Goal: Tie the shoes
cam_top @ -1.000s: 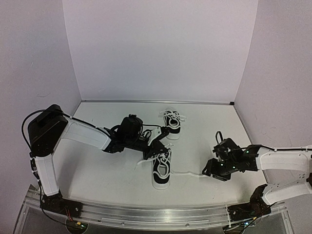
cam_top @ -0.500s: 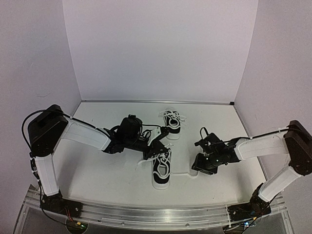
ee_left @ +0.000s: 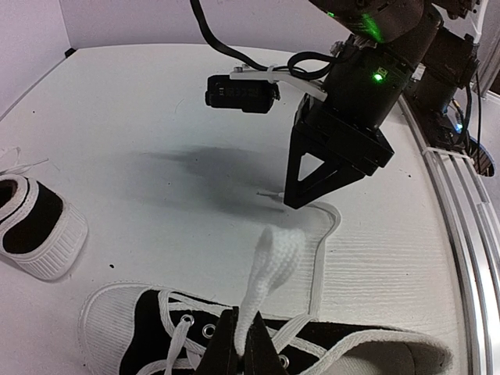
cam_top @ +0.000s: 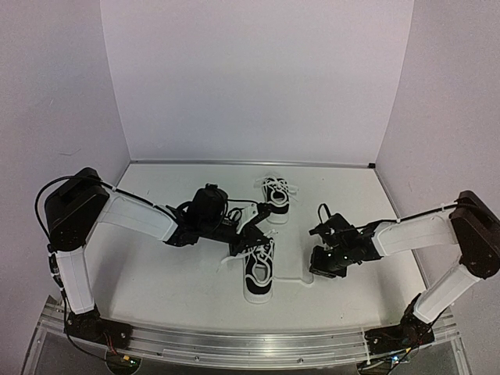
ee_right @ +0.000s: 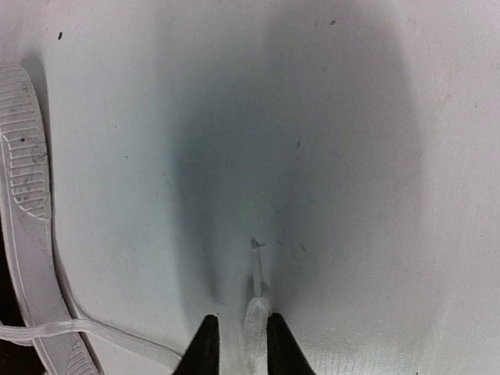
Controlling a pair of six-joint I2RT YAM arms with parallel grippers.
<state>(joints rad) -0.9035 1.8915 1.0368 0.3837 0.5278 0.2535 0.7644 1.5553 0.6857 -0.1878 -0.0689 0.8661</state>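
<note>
1. A white table [cam_top: 156, 281] is spread beneath both claws.
2. The near black sneaker [cam_top: 258, 275] is lying directly under the left claw [cam_top: 248, 237]. It is untied, with its white laces loose.
3. The far black sneaker [cam_top: 275, 195] is set beyond the left claw and well apart from the right claw [cam_top: 316, 270]. Its laces are bunched over the tongue, and whether they are knotted cannot be told.
4. The left claw is clamped tight on a folded lace strand [ee_left: 273, 254], which is held raised above the near sneaker's eyelets.
5. The right claw is lowered to the table, beside the near sneaker's sole. Its jaws are set narrow, one on each side of the other lace end [ee_right: 256, 316]. A sliver of gap is seen on one side, so no firm pinch is shown.
6. Step judged in hand: the near sneaker's other lace end is being taken by the right claw, to be brought round the loop held in the left claw.
7. Next move, as judged: the right jaws must be closed fully on the thin lace tip without it slipping out. The tip must then be lifted gently so that the sneaker is not dragged.
</note>
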